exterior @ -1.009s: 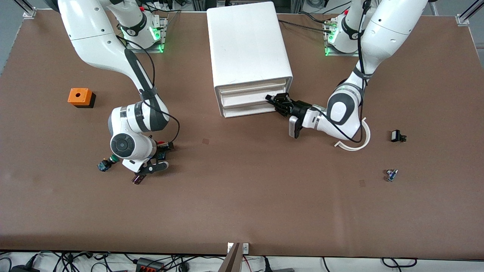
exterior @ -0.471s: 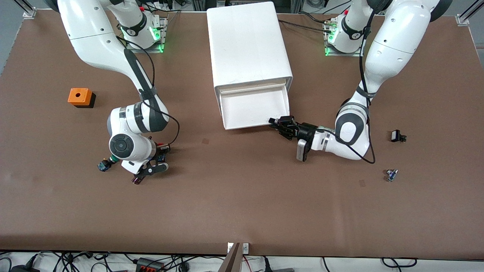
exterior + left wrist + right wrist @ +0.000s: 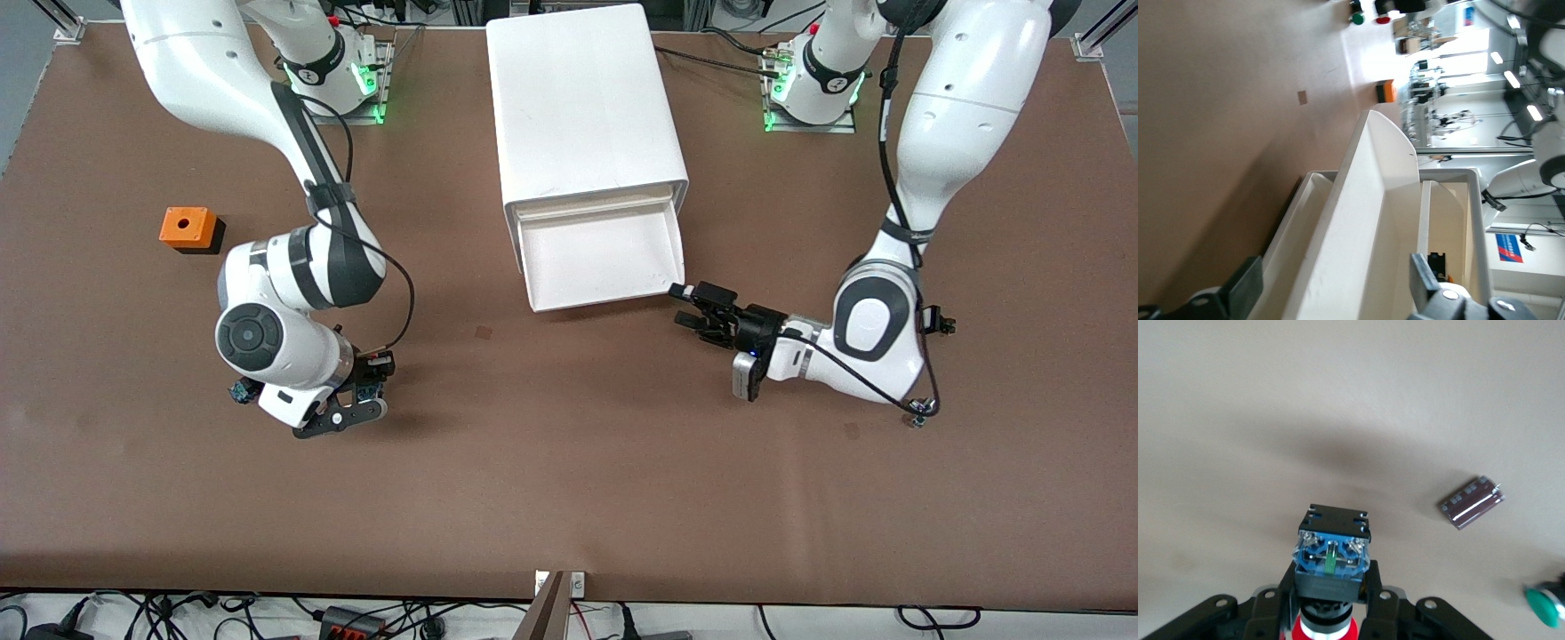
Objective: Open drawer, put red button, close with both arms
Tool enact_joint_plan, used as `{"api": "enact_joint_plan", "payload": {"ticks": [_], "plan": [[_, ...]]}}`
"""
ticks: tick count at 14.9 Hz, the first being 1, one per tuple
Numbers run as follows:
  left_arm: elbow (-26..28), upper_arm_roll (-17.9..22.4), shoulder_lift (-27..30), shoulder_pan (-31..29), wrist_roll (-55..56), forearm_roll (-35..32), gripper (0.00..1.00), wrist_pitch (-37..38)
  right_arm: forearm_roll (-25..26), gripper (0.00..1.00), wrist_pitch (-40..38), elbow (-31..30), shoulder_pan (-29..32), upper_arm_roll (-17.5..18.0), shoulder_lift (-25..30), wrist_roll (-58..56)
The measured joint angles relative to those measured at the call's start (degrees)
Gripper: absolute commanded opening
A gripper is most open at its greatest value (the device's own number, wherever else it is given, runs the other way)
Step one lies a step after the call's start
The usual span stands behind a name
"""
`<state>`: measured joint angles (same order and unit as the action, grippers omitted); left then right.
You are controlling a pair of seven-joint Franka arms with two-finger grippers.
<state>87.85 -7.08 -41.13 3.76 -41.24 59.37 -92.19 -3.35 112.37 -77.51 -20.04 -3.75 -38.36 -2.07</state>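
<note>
The white cabinet stands at the middle of the table near the arms' bases. One drawer is pulled out, and its tray shows nothing in it. My left gripper is open and hangs just off the drawer's front corner toward the left arm's end. In the left wrist view its fingers stand wide apart with the drawer's front rim ahead of them. My right gripper is shut on the red button and holds it well above the table, blue base outward.
A green-capped button lies beside the right gripper and also shows in the right wrist view. A small dark brown part lies near it. An orange cube sits toward the right arm's end. A black part lies by the left arm.
The left gripper pulled the drawer out, let go and drew back off its corner. The right gripper, shut on the red button, shifted a little toward the front camera.
</note>
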Motion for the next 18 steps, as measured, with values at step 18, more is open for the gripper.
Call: {"api": "enact_joint_plan", "payload": {"ticks": [18], "plan": [[-6.70, 1.46, 1.88, -5.80, 34.97, -72.40, 1.00, -0.40, -0.42, 0.00, -5.71, 15.39, -25.43, 0.83, -2.00, 18.77]]}}
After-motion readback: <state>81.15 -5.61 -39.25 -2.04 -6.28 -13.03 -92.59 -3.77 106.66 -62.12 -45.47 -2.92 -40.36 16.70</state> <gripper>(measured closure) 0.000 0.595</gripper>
